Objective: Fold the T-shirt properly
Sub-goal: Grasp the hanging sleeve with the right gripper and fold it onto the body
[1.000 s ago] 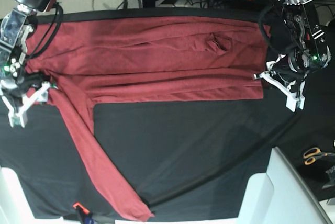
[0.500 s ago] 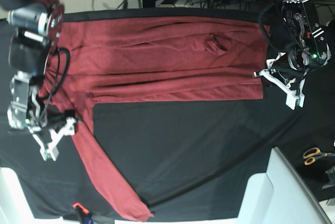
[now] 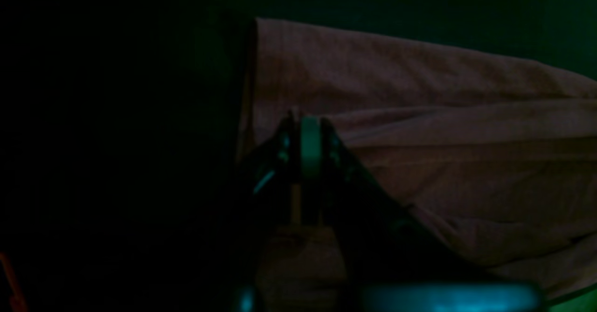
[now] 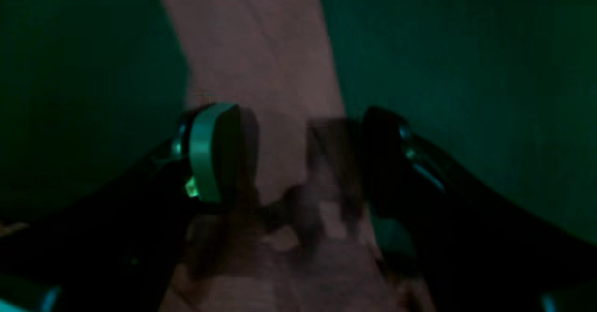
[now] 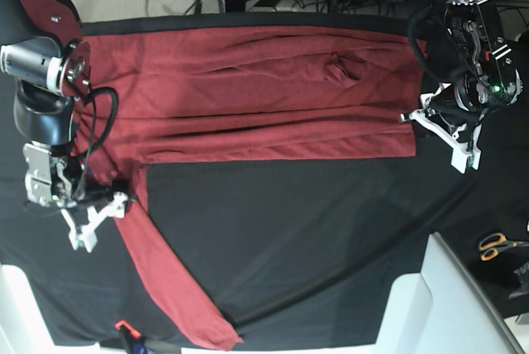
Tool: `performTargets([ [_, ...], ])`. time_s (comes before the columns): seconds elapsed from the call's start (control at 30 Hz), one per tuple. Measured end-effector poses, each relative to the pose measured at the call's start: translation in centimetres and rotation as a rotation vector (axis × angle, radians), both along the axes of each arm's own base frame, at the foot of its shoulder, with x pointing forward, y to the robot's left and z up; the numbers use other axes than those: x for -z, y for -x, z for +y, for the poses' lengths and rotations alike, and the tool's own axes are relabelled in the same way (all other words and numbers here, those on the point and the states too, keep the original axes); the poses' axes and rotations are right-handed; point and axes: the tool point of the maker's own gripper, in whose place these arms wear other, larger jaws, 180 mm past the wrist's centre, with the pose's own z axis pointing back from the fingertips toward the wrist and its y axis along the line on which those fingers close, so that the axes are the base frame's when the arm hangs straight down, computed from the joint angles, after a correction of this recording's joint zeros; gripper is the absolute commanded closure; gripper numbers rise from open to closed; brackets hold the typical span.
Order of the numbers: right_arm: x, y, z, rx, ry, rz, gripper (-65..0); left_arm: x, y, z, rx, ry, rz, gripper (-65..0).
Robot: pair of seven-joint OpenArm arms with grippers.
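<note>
Brick-red knit of the T-shirt [image 5: 248, 93] lay folded lengthwise into a long band across the far half of the black table cloth [image 5: 297, 238], one sleeve [image 5: 165, 271] trailing loose toward the near edge. Judged roughly halfway: sleeve and crosswise folds left. Right gripper [image 4: 284, 158] hovered spread wide over the sleeve, nothing held. Left gripper [image 3: 305, 139] pinched together at the hem; cloth between its tips not discernible.

the right tool [image 5: 97, 215] travelled from the brick-red knit t-shirt's [image 5: 248, 89] shoulder edge down along its trailing sleeve, ending with fingers spread over the sleeve.
</note>
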Motion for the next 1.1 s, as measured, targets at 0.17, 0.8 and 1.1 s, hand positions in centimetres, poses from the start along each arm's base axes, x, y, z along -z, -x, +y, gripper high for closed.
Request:
performTargets([
  [0.17, 0.1, 0.0, 0.2, -0.001, -0.004, 0.002, -34.7, 0.0, 0.0, 0.0, 0.000, 0.000, -0.001, 0.0],
  [0.8, -3.2, 2.8, -0.4, -0.043, 0.123, -0.022, 0.0, 0.0, 0.0, -0.1, 0.000, 0.003, -0.001, 0.0],
  [1.1, -4.6, 9.5, 0.6, -0.049, 0.170, 0.026, 0.0, 0.0, -0.1, -0.1, -0.001, 0.000, -0.003, 0.0],
])
